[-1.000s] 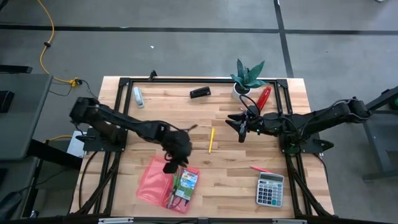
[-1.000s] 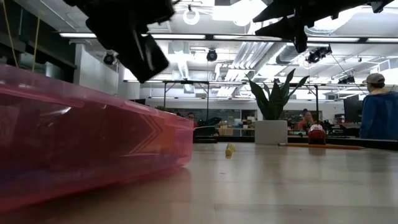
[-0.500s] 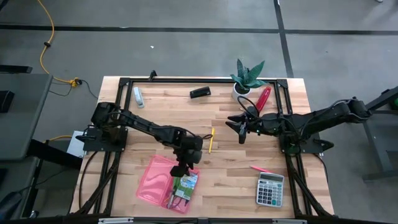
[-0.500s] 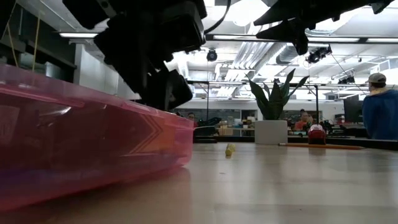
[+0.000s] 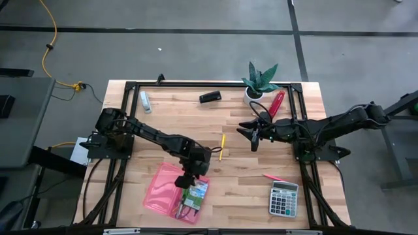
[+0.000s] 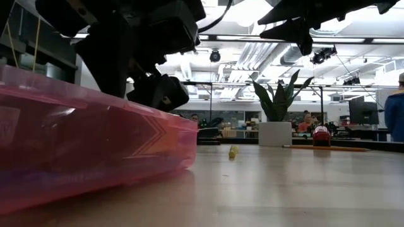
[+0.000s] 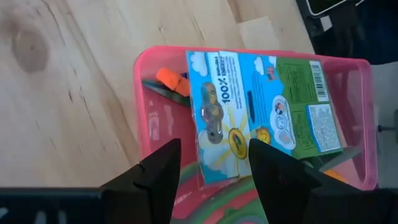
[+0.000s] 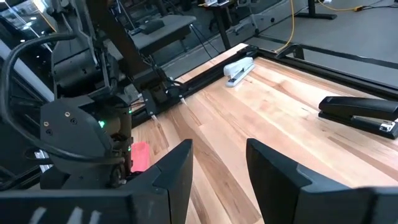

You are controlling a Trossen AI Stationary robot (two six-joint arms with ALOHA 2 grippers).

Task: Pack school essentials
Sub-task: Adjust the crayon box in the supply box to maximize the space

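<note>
Pink see-through plastic makes up the pencil case (image 5: pixel 171 190), which lies near the front of the table. The left gripper (image 7: pixel 211 163) hangs just over it with its two dark fingers spread apart and nothing between them. Right under it, inside the case, lies the small blue and green crayon box (image 7: pixel 261 106), next to an orange bit and some dark scissor blades.

The thin yellow pencil (image 5: pixel 221 147) is not packed yet. It lies on the bare wood between the two arms. A thin red pencil (image 5: pixel 273 177) rests just beside the grey calculator (image 5: pixel 283 198).

What could go wrong? I think the left gripper could bump the soft wall of the case as it lifts and push the case along the table. The yellow pencil is round and thin, so it may roll away or slip out of the fingers.

The right gripper (image 5: pixel 253 135) waits in the air near the red oblong thing (image 5: pixel 277 102) and the potted green plant (image 5: pixel 260 79). Its fingers are apart and hold nothing.

The table (image 5: pixel 163 117) is light wood with a black frame. A white stapler (image 5: pixel 145 101) and a black stapler (image 5: pixel 209 96) lie at the back. The room behind is big, with ceiling lights, pipes and desks. A person in blue (image 6: pixel 395 113) stands at the far edge.
</note>
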